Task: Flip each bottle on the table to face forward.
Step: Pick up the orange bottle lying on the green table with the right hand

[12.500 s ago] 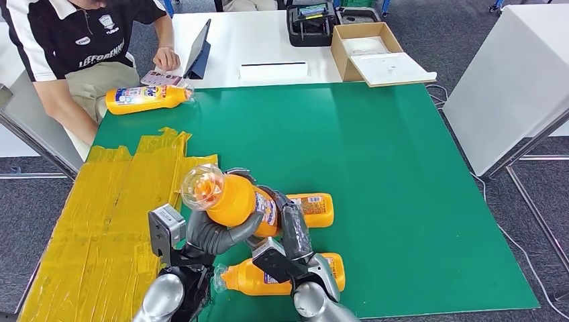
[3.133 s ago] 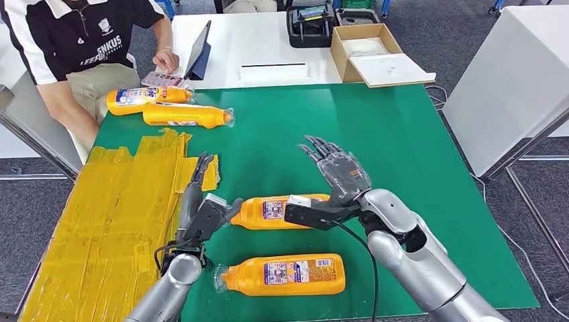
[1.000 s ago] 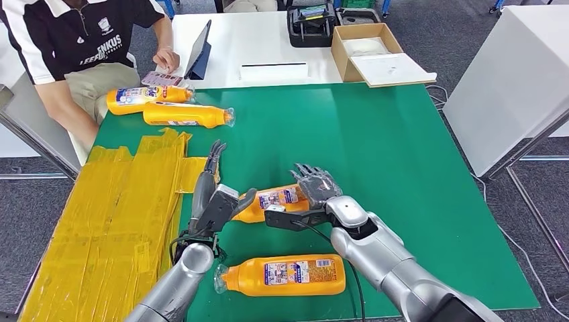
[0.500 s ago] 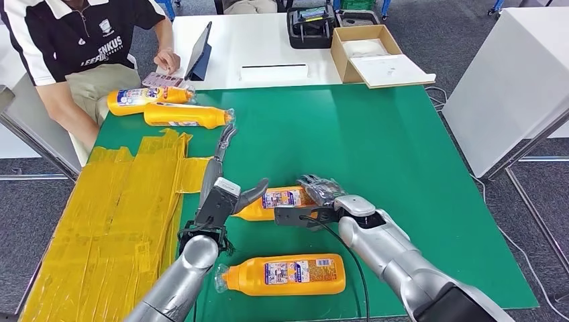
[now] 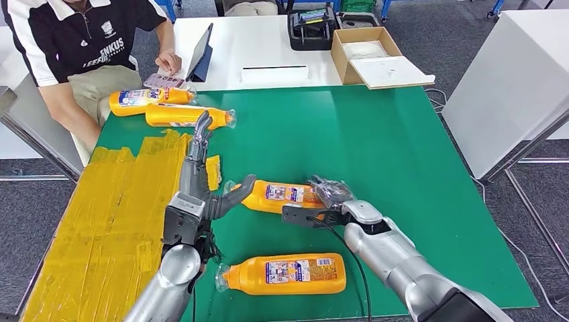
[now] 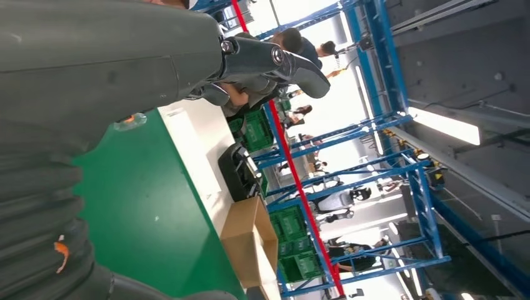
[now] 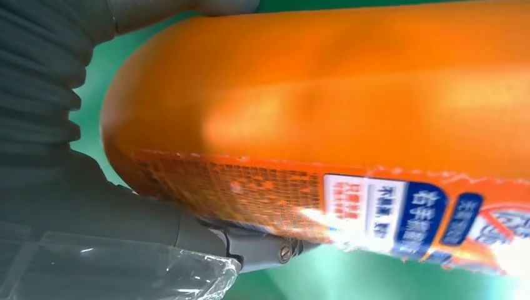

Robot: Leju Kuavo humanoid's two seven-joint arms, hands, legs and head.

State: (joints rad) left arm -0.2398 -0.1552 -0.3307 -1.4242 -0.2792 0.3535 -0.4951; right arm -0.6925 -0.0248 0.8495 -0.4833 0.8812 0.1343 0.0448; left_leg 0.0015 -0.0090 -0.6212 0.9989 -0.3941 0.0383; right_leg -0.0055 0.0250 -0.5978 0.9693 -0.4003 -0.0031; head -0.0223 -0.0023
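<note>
Several orange bottles lie on the green table (image 5: 376,134). The middle bottle (image 5: 280,195) lies on its side with its label up. My right hand (image 5: 327,198) grips its base end, fingers curled over it and the thumb stretched beneath; up close the bottle (image 7: 350,112) lies against the thumb (image 7: 187,231). My left hand (image 5: 196,180) stands upright beside the bottle's cap end, fingers straight and apart, thumb reaching toward the neck, holding nothing. Another bottle (image 5: 285,272) lies near the front edge. Two more bottles (image 5: 144,99) (image 5: 188,115) lie at the far left.
A person (image 5: 74,47) sits at the far left corner by a tablet (image 5: 200,52). Yellow tape (image 5: 107,208) covers the table's left part. A cardboard box (image 5: 366,48) and a black case (image 5: 311,25) stand on the white table behind. The left wrist view catches the box (image 6: 250,240).
My right hand has closed over the middle bottle's base and the bottle has swung slightly. My left hand has risen, its fingers stretching farther toward the far bottles.
</note>
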